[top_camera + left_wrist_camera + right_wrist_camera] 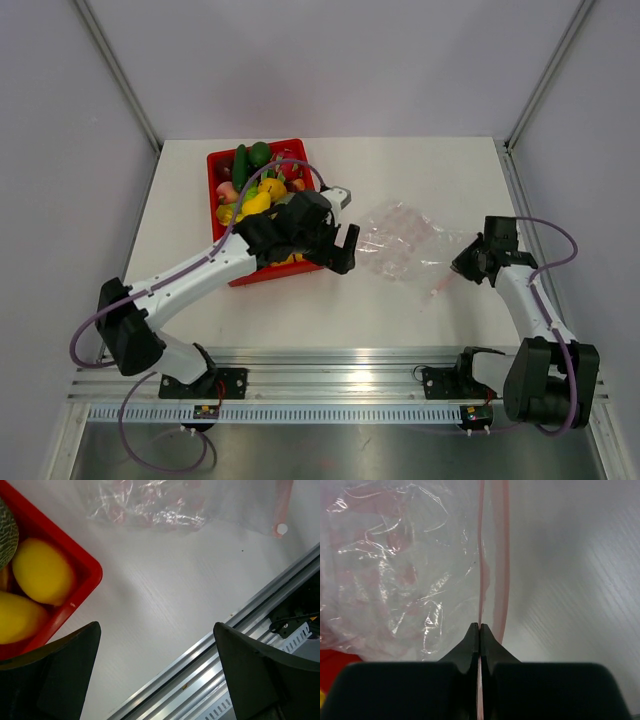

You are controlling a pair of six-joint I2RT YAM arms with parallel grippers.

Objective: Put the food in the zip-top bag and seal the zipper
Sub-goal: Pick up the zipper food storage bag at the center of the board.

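The food (256,192) lies heaped in a red tray (214,196): yellow, green, orange and red toy pieces. In the left wrist view I see yellow fruits (42,570) and the netted melon's edge (7,535). My left gripper (345,250) (156,627) hangs open and holds nothing, over bare table by the tray's near right corner. The crinkly zip-top bag (398,240) (395,580) lies flat mid-table. My right gripper (462,265) (479,626) is shut on one lip of the pink zipper (481,555) (440,285); the other lip stands a little apart beside it.
The red tray's corner (85,565) sits just left of my left fingers. An aluminium rail (260,605) (330,355) runs along the table's near edge. A white slider tab (282,528) marks the zipper's end. Grey walls close the table's back and sides.
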